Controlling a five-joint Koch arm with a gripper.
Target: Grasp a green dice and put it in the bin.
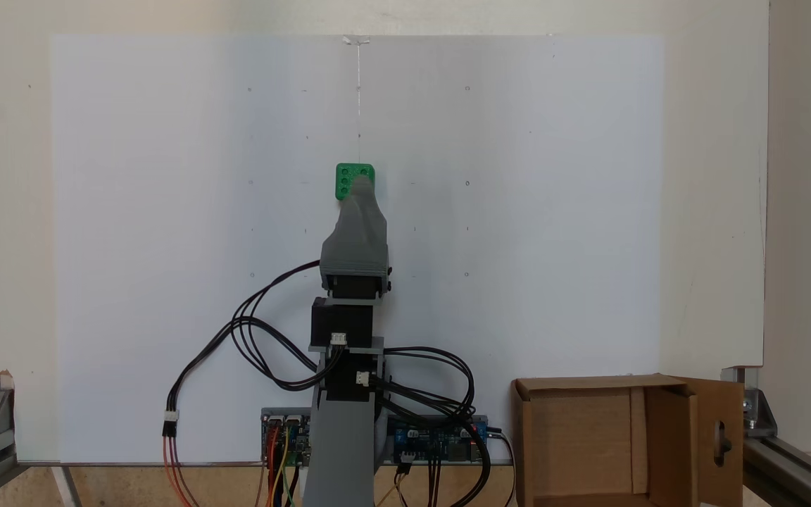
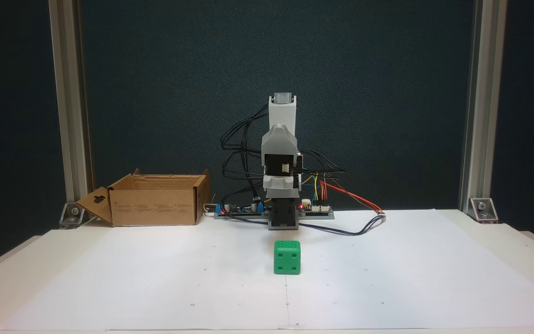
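The green dice [image 1: 349, 180] [image 2: 287, 257] stands on the white paper, straight ahead of the arm's base. In a fixed view from above, the grey gripper [image 1: 362, 184] points at it and its tip overlaps the dice's right part. In a fixed view from the front, the gripper [image 2: 280, 135] hangs well above the table behind the dice, apart from it. A single tip shows, so the jaws' state is unclear. The bin [image 1: 588, 384] [image 2: 155, 204], a brown cardboard box with an open top, stands beside the arm's base, one slotted flap [image 1: 721, 440] folded outward.
Circuit boards [image 1: 434, 438] [image 2: 315, 209] and looping black cables [image 1: 258, 338] lie around the arm's base. Aluminium frame posts [image 2: 70, 116] [image 2: 475, 116] rise at the table's back corners. White paper [image 1: 166, 211] covers the table.
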